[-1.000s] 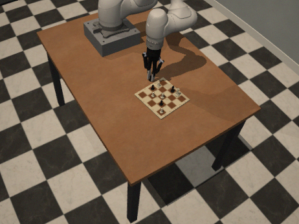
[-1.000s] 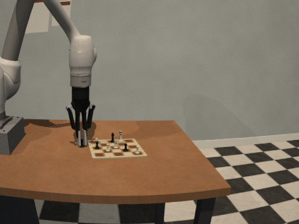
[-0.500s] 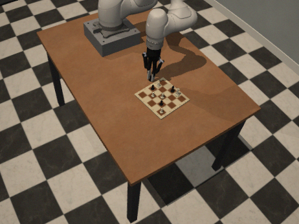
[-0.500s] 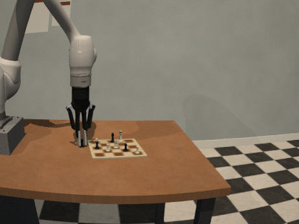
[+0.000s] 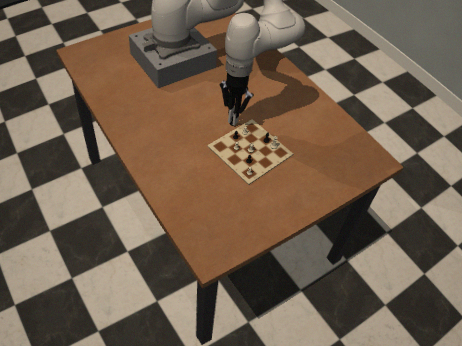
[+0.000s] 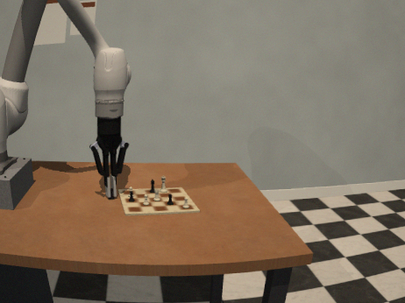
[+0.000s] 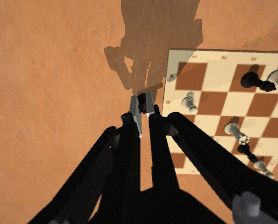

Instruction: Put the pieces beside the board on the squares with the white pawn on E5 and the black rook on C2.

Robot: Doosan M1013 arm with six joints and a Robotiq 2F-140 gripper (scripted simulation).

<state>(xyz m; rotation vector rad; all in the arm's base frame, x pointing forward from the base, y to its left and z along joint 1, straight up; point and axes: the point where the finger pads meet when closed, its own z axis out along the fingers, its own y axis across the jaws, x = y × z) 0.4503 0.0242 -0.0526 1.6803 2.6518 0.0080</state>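
- While my arm hangs straight down over the worktop [image 5: 165, 176], my gripper [image 7: 143, 102] is clenched on a small dark piece, the black rook [image 7: 143, 102], just off the board's edge.
- Chessboard [image 5: 221, 147]: flat on the worktop, at 3 o'clock of the gripper in the wrist view; five squares a side.
- Pieces on the board: several, black and white, all upright.
- White pawn [image 7: 189, 101]: one stands in the column nearest the gripper; whether it is the task's pawn, or which square it is on, I cannot tell.
- Arm base [image 5: 145, 61]: grey block at 11 o'clock of the board in the top view.
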